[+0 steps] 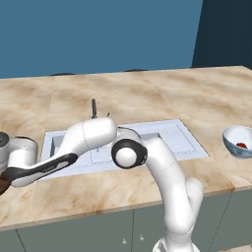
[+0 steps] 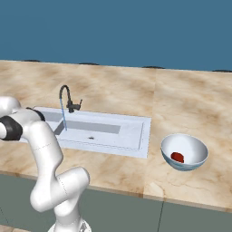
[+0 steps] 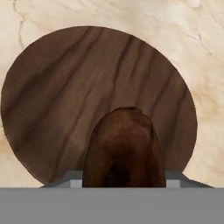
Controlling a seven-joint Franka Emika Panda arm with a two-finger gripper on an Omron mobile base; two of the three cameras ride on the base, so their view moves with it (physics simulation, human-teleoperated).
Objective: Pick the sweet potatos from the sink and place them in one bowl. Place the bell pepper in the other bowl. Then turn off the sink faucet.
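Far left of the left base view: the arm reaches out low over the desk (image 1: 147,93), its hand at the picture's left edge above a sliver of the dark brown bowl (image 1: 3,184). The hand view looks straight down into that bowl (image 3: 65,96), wood-grained, marble showing all round its rim.

Fingers: closed on a sweet potato (image 3: 124,148), dark brown with orange tints, which stands up between them at the bottom of the hand view and hangs over the bowl's floor. Held there, I judge, so that a release drops it inside and not on the rim. Whether it touches the wood I cannot tell. No other sweet potato shows on the bowl floor that can be seen; the held one hides part of it.

Centre: the sink (image 2: 131,131), pale and set into the desk. What shows of its floor in the right base view is bare apart from a drain; the arm covers much of it in the left base view. The faucet (image 2: 66,100) stands at the back edge, a thin blue stream falling from its spout, so the water is on and that step is not yet done.

Right: the pale blue-white bowl (image 2: 199,152) sits on the desk well apart from the sink, with the red bell pepper (image 2: 177,157) lying inside it. That part looks settled.
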